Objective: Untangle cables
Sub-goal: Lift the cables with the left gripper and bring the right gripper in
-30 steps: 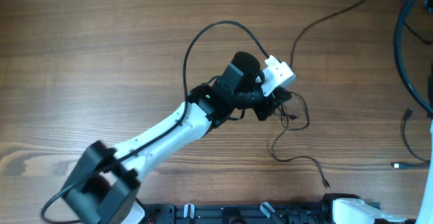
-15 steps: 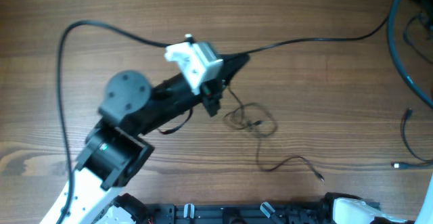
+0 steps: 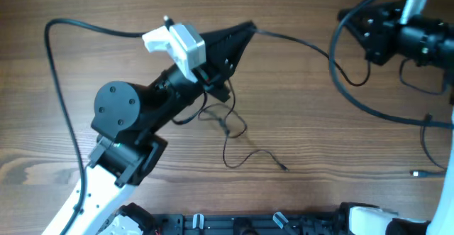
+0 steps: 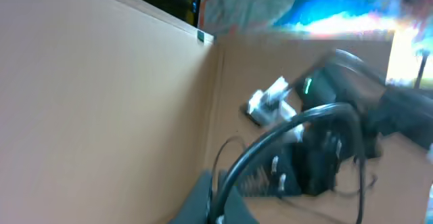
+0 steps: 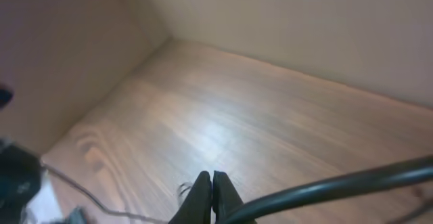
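Note:
My left gripper points to the upper right and is shut on a thin black cable that runs right toward the right arm. In the left wrist view the jaws are blurred, with the cable rising between them. Below the left arm lies a loose tangle of thin cable, with a plug end trailing to the lower right. My right gripper is at the upper right. In the right wrist view its fingers are pressed together above the table with nothing visible between them. A thin cable lies below left.
Another thin cable lies at the table's right edge, with a silver-tipped plug near it. Thick black robot cables loop by the right arm and arc over the left side. The arm bases stand along the front edge.
The left arm has drawn back left with the cable, pulling the tangle leftward and looser. The right arm has come into view at the upper right.

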You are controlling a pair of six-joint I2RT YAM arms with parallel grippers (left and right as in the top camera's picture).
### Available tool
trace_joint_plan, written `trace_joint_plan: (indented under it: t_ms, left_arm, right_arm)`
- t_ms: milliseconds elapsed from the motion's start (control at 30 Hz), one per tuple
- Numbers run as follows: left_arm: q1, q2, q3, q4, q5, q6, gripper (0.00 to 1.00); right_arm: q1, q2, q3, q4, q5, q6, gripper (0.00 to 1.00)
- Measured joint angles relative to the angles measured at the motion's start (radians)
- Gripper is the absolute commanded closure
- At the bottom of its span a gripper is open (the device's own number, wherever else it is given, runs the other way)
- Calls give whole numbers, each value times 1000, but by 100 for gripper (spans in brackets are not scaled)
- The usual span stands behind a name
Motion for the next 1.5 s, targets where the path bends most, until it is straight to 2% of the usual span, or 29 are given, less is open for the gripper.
trace_joint_plan:
  t_ms: [100,267,433,600,800,967,1100,1200,1500]
  left_arm:
    - [0,34,0,67,-38,-105,96]
    - [8,102,1,-18,-224,-212,96]
    - [13,117,-5,201,-207,-288,96]
    - [13,107,-4,225,-177,-306,96]
    - [13,107,-4,250,-163,-313,96]
    - [13,107,-4,282,-160,-313,96]
    - [13,107,-4,273,-160,-304,96]
    - [20,107,-4,273,-159,-300,96]
    - [36,107,-4,279,-157,-298,96]
  right_arm:
    - [57,34,0,-28,-26,-81,96]
    - [113,69,0,-28,-38,-132,95]
    - [184,105,0,-32,-43,-179,96]
    - [258,137,0,-32,-47,-211,95]
    - [313,153,0,-37,-50,-258,83]
    - [351,153,0,-39,-51,-290,83]
    - [356,153,0,-45,-51,-295,81]
    - [356,153,0,-66,-87,-324,72]
    - [356,153,0,-101,-180,-396,65]
